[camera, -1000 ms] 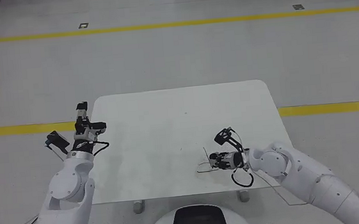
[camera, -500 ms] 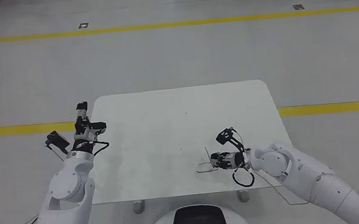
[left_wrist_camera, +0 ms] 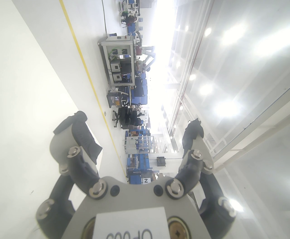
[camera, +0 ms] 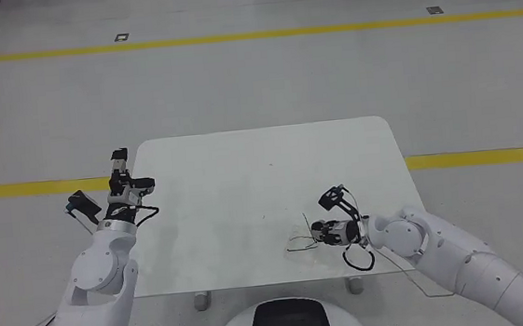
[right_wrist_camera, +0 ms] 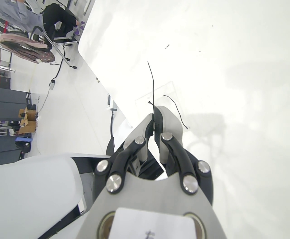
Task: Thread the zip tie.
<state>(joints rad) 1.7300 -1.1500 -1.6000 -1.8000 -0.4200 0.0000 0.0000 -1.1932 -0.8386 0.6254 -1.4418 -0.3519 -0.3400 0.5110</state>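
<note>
**Pinching the zip tie at lower right, spare arm parked way off left**

Right gripper (camera: pixel 318 234) is sitting at the lower right of the top view, close to the table's near edge, and it's clamping the zip tie (right_wrist_camera: pixel 153 90). In the right wrist view the pads are squeezing the strap with no gap. The thin black tail is poking nearly straight out past the tips, long axis in line with the fingers, heading out over the table (camera: pixel 243 165).

A tiny knob (right_wrist_camera: pixel 149 102) is hanging just beside the strap near the tips, and I can't tell if that's the tie's head. A curved black strand (right_wrist_camera: pixel 176 111) is lying on the table just beside those same fingers. Same tie's other end or a separate one, I can't tell.

Farther out, a couple of dark specks (right_wrist_camera: pixel 167 46) are sitting on the tabletop, and I'm guessing they're too small to matter.

Left gripper (left_wrist_camera: pixel 136 120) is hanging wide open, holding nothing, at the table's left edge in the top view and well apart from the tie. So I'm betting the right arm is doing the holding, and the left would be crossing most of the table to reach that free tail.

A yellow floor line (camera: pixel 232 37) is running across the top of the frame.
</note>
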